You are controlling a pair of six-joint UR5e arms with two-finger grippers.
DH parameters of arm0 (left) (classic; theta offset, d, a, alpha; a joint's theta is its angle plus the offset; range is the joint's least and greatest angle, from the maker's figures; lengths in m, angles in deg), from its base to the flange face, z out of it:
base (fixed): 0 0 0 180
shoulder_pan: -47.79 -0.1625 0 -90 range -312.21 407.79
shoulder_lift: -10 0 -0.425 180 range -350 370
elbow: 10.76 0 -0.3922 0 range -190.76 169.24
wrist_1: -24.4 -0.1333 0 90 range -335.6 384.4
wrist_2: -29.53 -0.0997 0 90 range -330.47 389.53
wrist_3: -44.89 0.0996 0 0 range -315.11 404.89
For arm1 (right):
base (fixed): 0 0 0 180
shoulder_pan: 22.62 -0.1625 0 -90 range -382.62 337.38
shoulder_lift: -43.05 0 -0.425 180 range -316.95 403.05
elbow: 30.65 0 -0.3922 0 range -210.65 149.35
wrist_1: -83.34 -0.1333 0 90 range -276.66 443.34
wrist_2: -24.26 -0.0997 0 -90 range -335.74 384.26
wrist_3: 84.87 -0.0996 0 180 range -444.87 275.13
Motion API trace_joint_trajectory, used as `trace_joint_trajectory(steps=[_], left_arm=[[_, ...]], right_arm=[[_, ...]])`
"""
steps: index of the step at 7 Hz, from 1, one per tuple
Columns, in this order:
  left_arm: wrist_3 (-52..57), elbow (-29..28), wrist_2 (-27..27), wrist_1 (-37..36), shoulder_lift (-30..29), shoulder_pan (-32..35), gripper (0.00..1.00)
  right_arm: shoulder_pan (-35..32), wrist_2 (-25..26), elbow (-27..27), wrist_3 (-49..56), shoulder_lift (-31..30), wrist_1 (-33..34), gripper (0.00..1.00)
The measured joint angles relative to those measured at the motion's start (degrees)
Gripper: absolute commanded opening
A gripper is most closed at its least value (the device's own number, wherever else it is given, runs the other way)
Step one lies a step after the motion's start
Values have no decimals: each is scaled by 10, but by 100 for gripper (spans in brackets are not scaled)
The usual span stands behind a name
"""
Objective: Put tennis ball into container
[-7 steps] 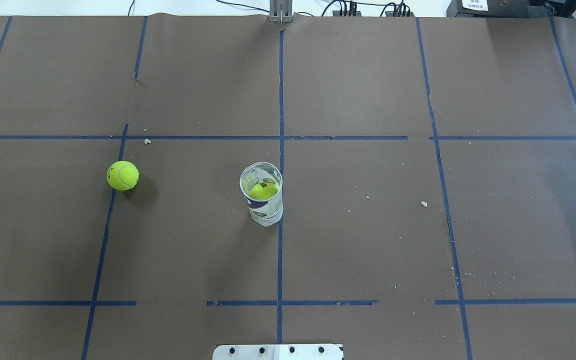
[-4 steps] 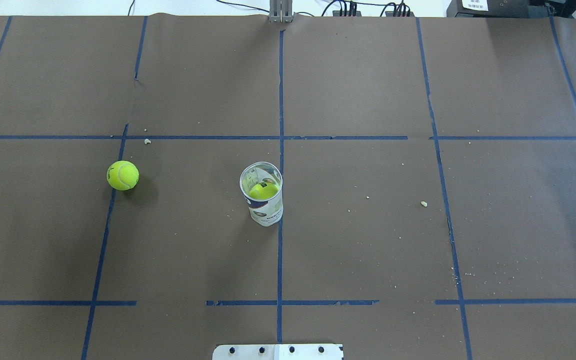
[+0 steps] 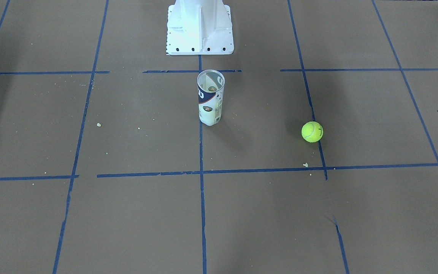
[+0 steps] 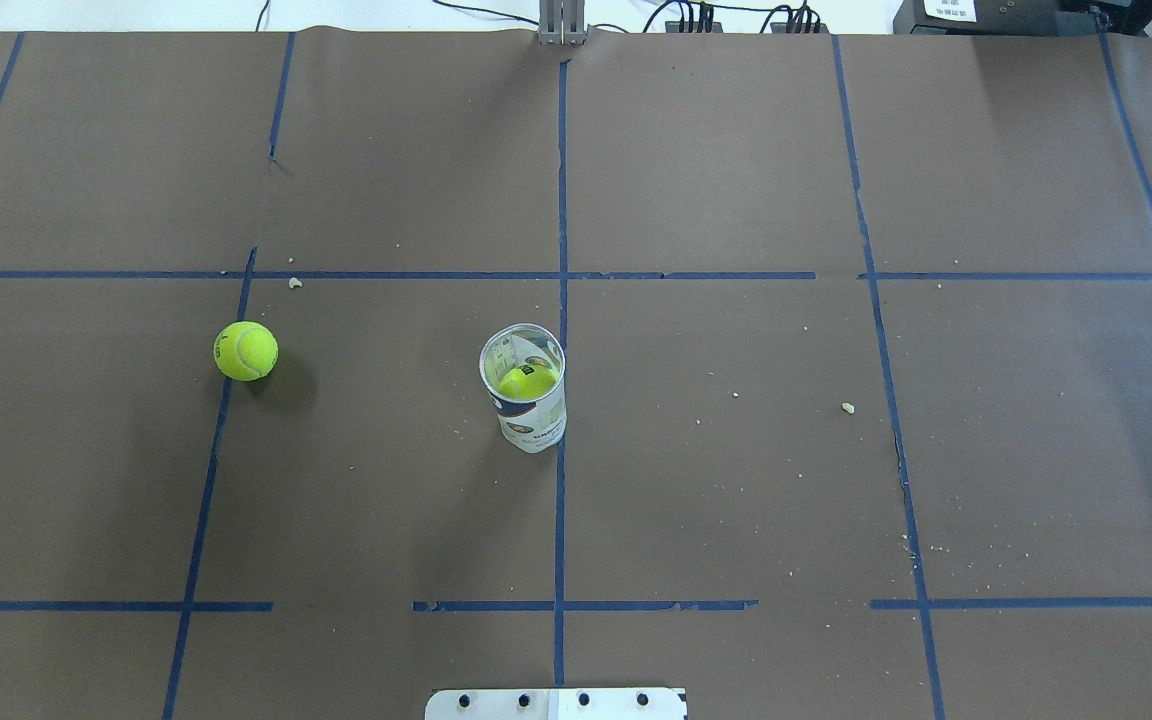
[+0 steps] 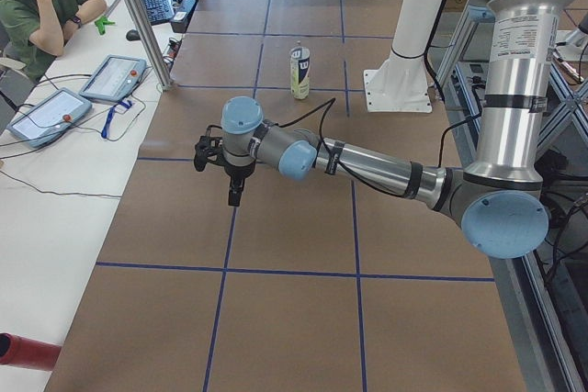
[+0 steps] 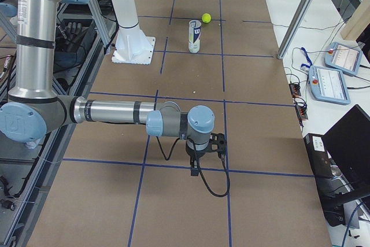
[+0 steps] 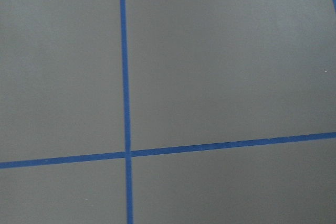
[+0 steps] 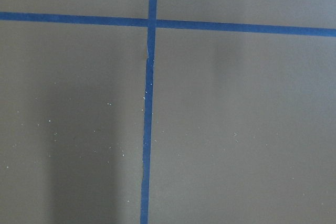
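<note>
Two yellow-green balls are in view. One, the tennis ball, lies loose on the brown paper of the table, on my left half. It rests against one of the blue tape lines that run away from me. It is well apart from the container, with bare paper between them. The container stands upright near the middle of the table, just to my left of the centre tape line and out in front of my white base. Its metal rim is open at the top. Looking down through that rim from overhead, I see the second ball already sitting inside the tube.

Neither gripper is near either ball. My left gripper hangs above the paper far out toward my left end of the table, pointing down, with the arm stretched out low. My right gripper hangs the same way toward my right end. Both show properly only in the side views, and the fingers of both are wide apart. My left wrist camera sees only paper and a crossing of tape. My right wrist camera sees another crossing and fine pale crumbs scattered on the paper.
</note>
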Motion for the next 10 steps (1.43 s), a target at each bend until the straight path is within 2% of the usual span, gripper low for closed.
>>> trace_joint_trajectory(steps=[2,4,6,8,10], left_arm=[[-130,61,-50,7,10,-89,100],[-262,74,-108,62,11,-178,100],[-374,69,-181,101,1,-259,100],[-419,41,-236,105,-36,-300,100],[-442,-1,-254,104,-71,-330,100]], right_arm=[[0,0,0,0,0,0,100],[0,0,0,0,0,0,100],[0,0,0,0,0,0,100],[0,0,0,0,0,0,100],[0,0,0,0,0,0,100]])
